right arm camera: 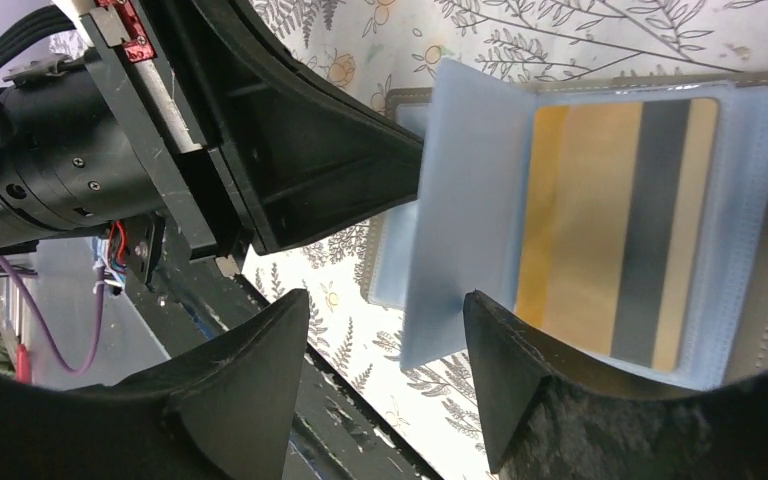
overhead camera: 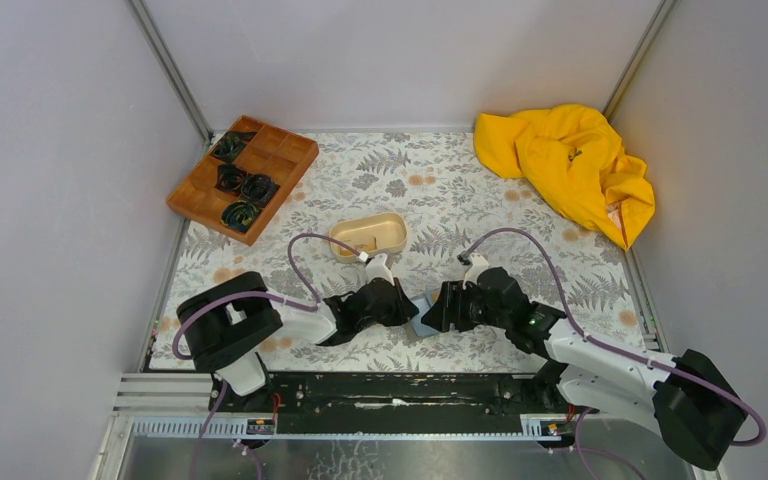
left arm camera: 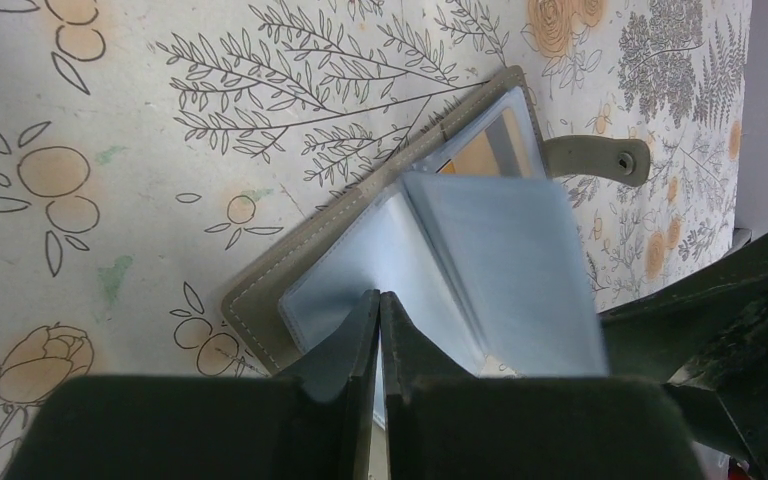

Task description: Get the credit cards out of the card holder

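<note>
The card holder (left arm camera: 265, 300) lies open on the patterned table, grey cover down, pale blue sleeves (left arm camera: 505, 265) fanned upward. My left gripper (left arm camera: 380, 297) is shut and presses down on the flat part of the holder, beside a raised sleeve. A gold credit card with a dark grey stripe (right arm camera: 610, 220) sits in an exposed sleeve; it shows as an orange patch (left arm camera: 480, 155) in the left wrist view. My right gripper (right arm camera: 388, 305) is open, its fingertips on either side of the lower corner of a raised sleeve (right arm camera: 470, 200). From above, both grippers (overhead camera: 407, 305) (overhead camera: 433, 308) meet over the holder (overhead camera: 421, 316).
A beige oval tray (overhead camera: 368, 237) stands just behind the grippers. A brown compartment tray (overhead camera: 243, 178) with dark items sits at the back left, a crumpled yellow cloth (overhead camera: 570, 165) at the back right. The holder's snap strap (left arm camera: 600, 158) lies flat on the table.
</note>
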Motion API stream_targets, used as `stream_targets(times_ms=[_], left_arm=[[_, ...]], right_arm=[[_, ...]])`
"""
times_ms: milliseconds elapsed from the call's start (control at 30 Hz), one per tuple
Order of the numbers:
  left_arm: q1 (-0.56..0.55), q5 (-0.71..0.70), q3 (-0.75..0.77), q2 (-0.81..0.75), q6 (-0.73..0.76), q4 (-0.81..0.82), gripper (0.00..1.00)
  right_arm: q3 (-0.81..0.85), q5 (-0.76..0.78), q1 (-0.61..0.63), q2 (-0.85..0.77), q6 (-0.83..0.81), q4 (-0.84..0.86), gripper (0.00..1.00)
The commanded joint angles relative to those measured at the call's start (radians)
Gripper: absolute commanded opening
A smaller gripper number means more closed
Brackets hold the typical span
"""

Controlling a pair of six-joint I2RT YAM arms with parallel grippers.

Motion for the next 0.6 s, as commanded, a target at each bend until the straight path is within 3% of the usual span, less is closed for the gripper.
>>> stream_targets(times_ms=[0, 267, 567], left_arm=[[0.000, 0.011, -0.038, 0.024, 0.008, -0.056, 0.10], [0.000, -0.008, -0.064, -0.008, 0.008, -0.071, 0.10], [-0.015, -0.077, -0.151, -0.193, -0.038, -0.176, 0.10]], right_arm=[[0.002, -0.045, 0.029, 0.044, 0.041, 0.135, 0.66], [-0.029, -0.026, 0.057, 0.127, 0.047, 0.210, 0.66], [-0.049, -0.006, 0.057, 0.204, 0.045, 0.267, 0.67]])
